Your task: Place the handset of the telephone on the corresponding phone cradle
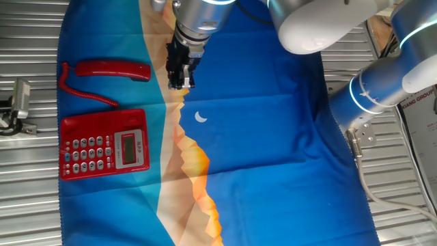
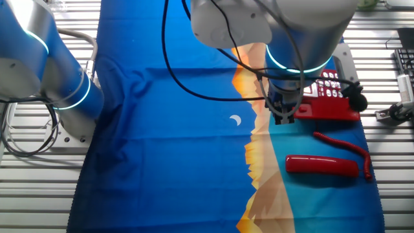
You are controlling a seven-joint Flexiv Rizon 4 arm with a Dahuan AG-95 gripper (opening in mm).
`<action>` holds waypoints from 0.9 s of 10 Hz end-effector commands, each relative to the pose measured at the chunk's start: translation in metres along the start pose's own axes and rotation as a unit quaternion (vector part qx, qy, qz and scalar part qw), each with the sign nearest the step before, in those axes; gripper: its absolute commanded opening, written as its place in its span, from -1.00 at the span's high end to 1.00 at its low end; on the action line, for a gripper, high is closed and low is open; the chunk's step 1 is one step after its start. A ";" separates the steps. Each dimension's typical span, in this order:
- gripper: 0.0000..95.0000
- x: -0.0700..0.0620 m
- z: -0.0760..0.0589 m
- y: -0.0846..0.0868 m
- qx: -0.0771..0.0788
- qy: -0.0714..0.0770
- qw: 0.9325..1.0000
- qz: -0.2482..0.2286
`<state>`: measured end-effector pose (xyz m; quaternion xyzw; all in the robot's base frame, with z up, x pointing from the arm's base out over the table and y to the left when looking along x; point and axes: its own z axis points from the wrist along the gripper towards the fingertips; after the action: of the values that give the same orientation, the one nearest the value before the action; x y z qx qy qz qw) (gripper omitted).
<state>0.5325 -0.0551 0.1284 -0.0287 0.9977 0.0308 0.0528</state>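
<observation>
Broadly, we see a slatted metal counter (image 1: pixel 27 198) covered by a blue cloth (image 1: pixel 273 137) printed with orange peaks and a small white crescent. Above the cloth hangs the arm (image 1: pixel 321 24), white and silver with glowing blue rings, its base standing at the cloth's edge well away from the tool.

The tool (image 1: pixel 181 82) points down over the cloth, near the seam where dark blue meets teal. We find nothing between its fingers, which stand close together; in the other fixed view the tool (image 2: pixel 283 116) is dark and partly masked by the wrist, so we cannot tell the exact gap.

The telephone (image 1: pixel 104 145) lies flat on the teal part of the cloth, off to the tool's side and somewhat farther from it than the handset. Its keypad and display face up. The cradle (image 1: pixel 68 147), the strip along one edge of the base, shows bare in one fixed view; in the other the wrist hides much of the base (image 2: pixel 326 103).

The handset (image 1: pixel 113 70) lies on the cloth apart from the base, just beside the tool but not touching it. In the other fixed view the handset (image 2: pixel 321 166) lies crosswise on the teal.

The cord (image 1: pixel 85 94) curls from the handset's far end toward the base.
</observation>
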 end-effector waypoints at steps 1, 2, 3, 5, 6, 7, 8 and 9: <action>1.00 -0.001 0.002 -0.004 0.002 0.000 1.000 0.014; 1.00 -0.002 0.001 -0.006 0.002 0.001 1.000 0.015; 1.00 -0.003 0.000 -0.007 0.002 0.002 1.000 0.016; 1.00 -0.003 -0.002 -0.011 0.002 0.005 1.000 0.017; 1.00 -0.002 -0.002 -0.014 0.000 0.005 1.000 0.016; 1.00 -0.003 -0.002 -0.015 0.001 0.005 1.000 0.016; 1.00 -0.003 -0.002 -0.017 0.002 0.005 1.000 0.015; 1.00 -0.004 -0.001 -0.017 0.001 0.005 1.000 0.016</action>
<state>0.5388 -0.0726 0.1287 -0.0125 0.9983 0.0302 0.0476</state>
